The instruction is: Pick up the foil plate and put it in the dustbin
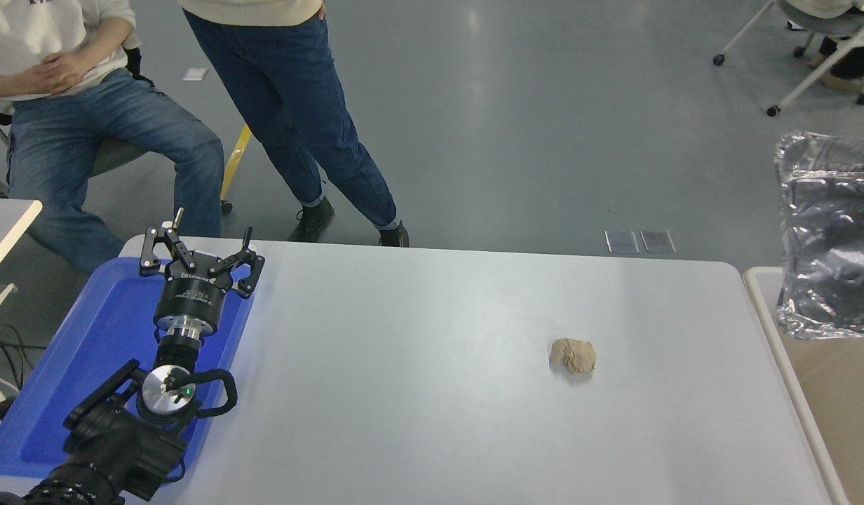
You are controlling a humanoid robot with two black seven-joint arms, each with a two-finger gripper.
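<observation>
The foil plate [832,238], shiny crinkled silver, stands tilted at the picture's right edge, over the dustbin's far end. Its lower rim overlaps the bin's inside. What holds it is not visible. The dustbin [772,330] has an off-white rim and beige inside walls, stands just right of the table and is cut off by the frame. My right arm and gripper do not show. My left gripper [202,247] is parked at the lower left over the blue tray, open and empty.
A small crumpled tan paper ball [573,355] lies on the white table [418,365], right of centre. A flat blue tray [88,351] lies at the table's left edge. Two people in jeans [292,105] are at the far side, one seated, one standing.
</observation>
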